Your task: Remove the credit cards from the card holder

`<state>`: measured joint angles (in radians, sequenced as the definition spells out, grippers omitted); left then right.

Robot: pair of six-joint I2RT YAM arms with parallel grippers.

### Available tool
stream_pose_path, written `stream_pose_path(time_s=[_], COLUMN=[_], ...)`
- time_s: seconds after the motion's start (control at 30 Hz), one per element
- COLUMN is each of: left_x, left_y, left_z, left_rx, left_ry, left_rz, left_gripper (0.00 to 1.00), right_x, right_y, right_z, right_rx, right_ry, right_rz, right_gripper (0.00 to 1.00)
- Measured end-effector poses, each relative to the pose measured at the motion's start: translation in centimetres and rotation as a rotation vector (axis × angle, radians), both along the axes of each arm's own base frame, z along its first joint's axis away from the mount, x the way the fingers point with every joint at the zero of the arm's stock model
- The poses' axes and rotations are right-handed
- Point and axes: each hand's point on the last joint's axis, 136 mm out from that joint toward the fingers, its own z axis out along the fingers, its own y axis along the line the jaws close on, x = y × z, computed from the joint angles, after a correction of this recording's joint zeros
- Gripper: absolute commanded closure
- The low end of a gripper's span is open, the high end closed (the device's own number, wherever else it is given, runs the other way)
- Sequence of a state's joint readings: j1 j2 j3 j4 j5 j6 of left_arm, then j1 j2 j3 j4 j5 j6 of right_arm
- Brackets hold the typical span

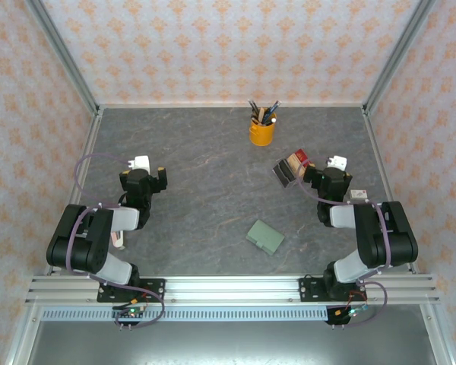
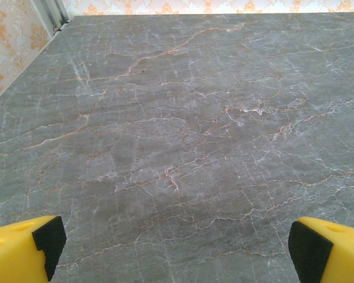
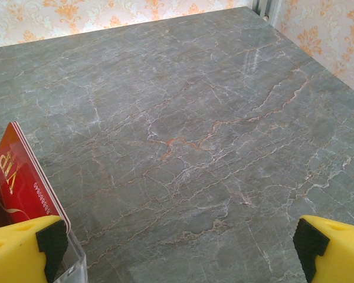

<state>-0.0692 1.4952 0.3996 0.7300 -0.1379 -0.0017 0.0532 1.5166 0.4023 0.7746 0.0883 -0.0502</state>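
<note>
Well, where do we place the card holder in this one? — Desk

We see the clear card holder (image 1: 265,236) standing on the grey marbled table (image 1: 197,220). It is near the yellow pen cup (image 1: 261,131), on the cup's side toward the arm bases, right beside the right gripper. — Photo

And the two tools, how do we describe them? — Desk

Both are wide. At the wrist, the left gripper (image 2: 176,244) shows yellow fingers with black pads (image 2: 48,237) spread to the frame's corners, with bare stone between them. From above it sits well left of the pen cup. The right gripper (image 3: 180,244) stands just as wide and holds nothing; it hangs right of the cup, nearer the bases. — Photo

What is the red thing beside it? — Desk

We make out a red card marked VIP (image 3: 17,183), upright in the clear card holder, close by the right gripper's left finger. Whether they touch, we cannot tell. From above, that dark, tan and red cluster (image 1: 292,168) stands near the pen cup, just right of it. — Photo
</note>
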Motion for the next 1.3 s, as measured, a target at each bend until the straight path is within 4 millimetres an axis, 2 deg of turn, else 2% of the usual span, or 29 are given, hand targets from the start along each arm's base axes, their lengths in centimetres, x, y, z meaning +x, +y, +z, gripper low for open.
stream_pose_path(time_s=[0.37, 0.47, 0.53, 0.63, 0.77, 0.87, 0.93, 1.07, 1.2, 1.3], left_x=[0.0, 0.1, 0.5, 0.7, -0.5, -1.9, -2.7, -4.1, -5.3, -6.2], left_y=[-0.1, -0.2, -0.4, -0.6, -0.8, -0.9, -1.1, -1.7, -2.4, -2.7], left_z=[0.0, 1.0, 2.7, 6.5, 10.6, 12.8, 13.8, 14.9, 14.3, 13.2], left_rx=[0.001, -0.003, -0.014, -0.060, -0.163, -0.243, -0.291, -0.367, -0.405, -0.417], left_ry=[0.008, 0.024, 0.015, -0.032, -0.059, -0.055, -0.035, 0.041, 0.130, 0.189], left_rz=[-0.006, -0.013, -0.016, -0.011, 0.020, 0.047, 0.060, 0.073, 0.063, 0.062], left_gripper=[0.00, 0.00, 0.00, 0.00, 0.00, 0.00, 0.00, 0.00, 0.00, 0.00], right_x=[-0.1, -0.7, -0.8, -0.9, -2.1, -3.3, -4.2, -6.8, -9.6, -11.9], right_y=[0.0, -0.2, -0.4, -0.6, -1.1, -0.8, 0.1, 2.8, 6.2, 9.5], right_z=[0.0, 0.9, 3.0, 7.8, 15.0, 17.8, 17.8, 14.7, 11.8, 9.6], right_rx=[-0.001, -0.002, 0.011, 0.063, 0.179, 0.252, 0.296, 0.414, 0.503, 0.526], right_ry=[0.007, 0.024, 0.006, -0.046, -0.082, -0.038, 0.028, 0.233, 0.406, 0.508], right_rz=[0.000, -0.012, -0.028, -0.063, -0.144, -0.159, -0.132, -0.050, 0.034, 0.116], right_gripper=[0.00, 0.00, 0.00, 0.00, 0.00, 0.00, 0.00, 0.05, 0.06, 0.06])
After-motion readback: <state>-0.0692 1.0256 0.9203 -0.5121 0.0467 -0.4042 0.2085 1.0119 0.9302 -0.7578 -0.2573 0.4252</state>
